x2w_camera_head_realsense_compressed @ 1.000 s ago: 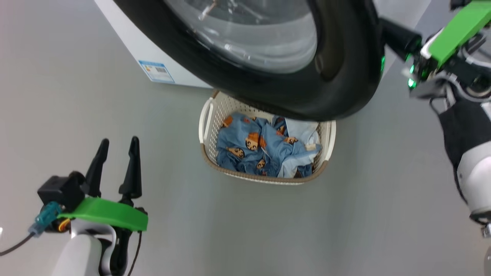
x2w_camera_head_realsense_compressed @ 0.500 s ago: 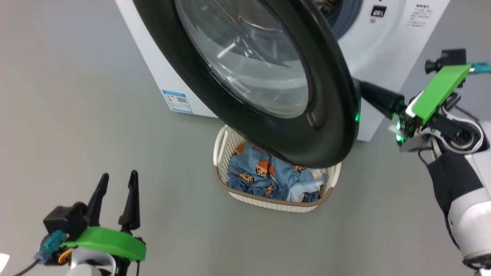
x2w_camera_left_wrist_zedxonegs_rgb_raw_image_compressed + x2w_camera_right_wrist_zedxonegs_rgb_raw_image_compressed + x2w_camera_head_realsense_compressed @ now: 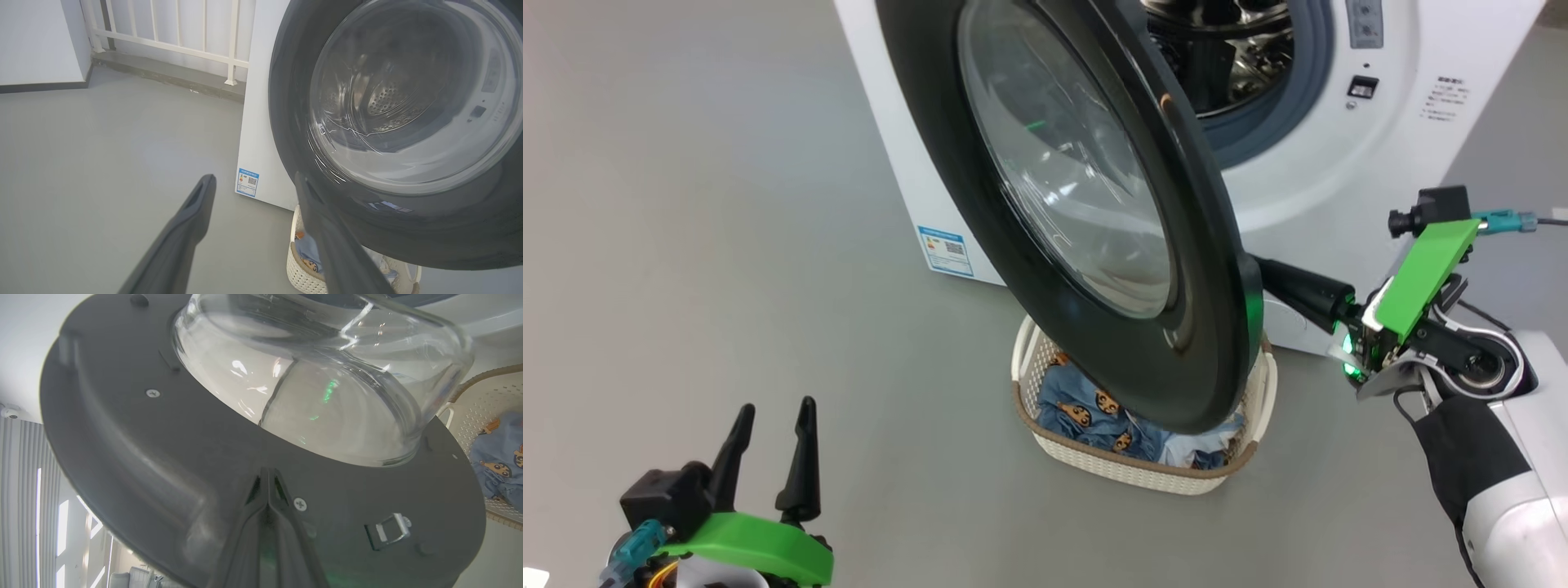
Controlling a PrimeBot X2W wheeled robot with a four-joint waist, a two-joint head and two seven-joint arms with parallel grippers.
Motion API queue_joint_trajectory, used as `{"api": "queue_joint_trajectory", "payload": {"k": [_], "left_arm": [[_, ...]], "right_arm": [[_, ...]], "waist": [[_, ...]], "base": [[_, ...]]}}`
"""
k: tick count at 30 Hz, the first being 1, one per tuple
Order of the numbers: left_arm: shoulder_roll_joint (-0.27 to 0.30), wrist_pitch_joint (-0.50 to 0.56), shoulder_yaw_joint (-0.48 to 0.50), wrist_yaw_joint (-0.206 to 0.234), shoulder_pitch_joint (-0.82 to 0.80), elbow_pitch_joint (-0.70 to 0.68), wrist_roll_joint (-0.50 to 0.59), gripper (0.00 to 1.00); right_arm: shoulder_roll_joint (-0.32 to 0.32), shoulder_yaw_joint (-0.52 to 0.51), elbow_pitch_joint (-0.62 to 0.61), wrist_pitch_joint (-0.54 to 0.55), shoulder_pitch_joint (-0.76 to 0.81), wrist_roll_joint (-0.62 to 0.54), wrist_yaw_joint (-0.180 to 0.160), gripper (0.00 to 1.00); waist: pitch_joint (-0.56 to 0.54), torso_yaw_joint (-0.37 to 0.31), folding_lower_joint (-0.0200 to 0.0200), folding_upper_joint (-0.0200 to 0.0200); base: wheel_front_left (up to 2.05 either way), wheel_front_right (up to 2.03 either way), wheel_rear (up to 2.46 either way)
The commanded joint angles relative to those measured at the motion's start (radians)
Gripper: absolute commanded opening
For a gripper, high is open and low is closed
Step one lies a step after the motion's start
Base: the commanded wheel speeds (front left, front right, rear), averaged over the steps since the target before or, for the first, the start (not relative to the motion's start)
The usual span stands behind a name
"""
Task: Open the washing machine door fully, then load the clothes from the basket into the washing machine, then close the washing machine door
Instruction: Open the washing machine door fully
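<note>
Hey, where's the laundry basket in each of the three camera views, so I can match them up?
Head view: the basket sits lower centre on the floor, partly hidden by the washing machine door.
Left wrist view: the basket is at the bottom edge, right of centre, under the door.
Right wrist view: the basket is at the right edge, beyond the door's rim.
Shared landmark: that round, glass-centred door.

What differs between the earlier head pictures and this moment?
Mostly the head camera tilted up, bringing the drum of the washing machine into view. The washing machine door looks swung a little wider, with the shut right pincer set against its inner face, though the camera's move makes that uncertain. Nothing was gripped or released. The left pincer stays open and idle; the basket and clothes lie as before.
</note>
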Motion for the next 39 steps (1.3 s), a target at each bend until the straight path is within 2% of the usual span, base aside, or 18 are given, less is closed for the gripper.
{"api": "queue_joint_trajectory", "payload": {"k": [1, 22, 30, 39], "left_arm": [[0.021, -0.006, 0.036, -0.003, -0.008, -0.017, 0.016, 1.0], [0.018, -0.006, 0.021, -0.003, 0.015, 0.006, 0.033, 1.0], [0.021, -0.006, 0.024, -0.003, 0.018, 0.006, 0.035, 1.0], [0.013, -0.006, 0.036, -0.003, 0.025, -0.004, 0.039, 1.0]], "right_arm": [[0.021, 0.024, -0.042, 0.015, 0.01, 0.016, 0.002, 0.0], [0.065, 0.067, -0.11, 0.071, 0.085, 0.036, 0.002, 0.0], [0.072, 0.07, -0.114, 0.07, 0.09, 0.032, 0.002, 0.0], [0.062, 0.065, -0.124, 0.044, 0.096, 0.01, 0.002, 0.0]], "waist": [[-0.019, 0.021, 0.0, 0.0], [-0.088, 0.132, 0.0, 0.0], [-0.093, 0.132, 0.0, 0.0], [-0.101, 0.095, 0.0, 0.0]], "base": [[0.0, 0.0, 0.0], [0.0, 0.0, 0.0], [0.0, 0.0, 0.0], [0.0, 0.0, 0.0]]}}
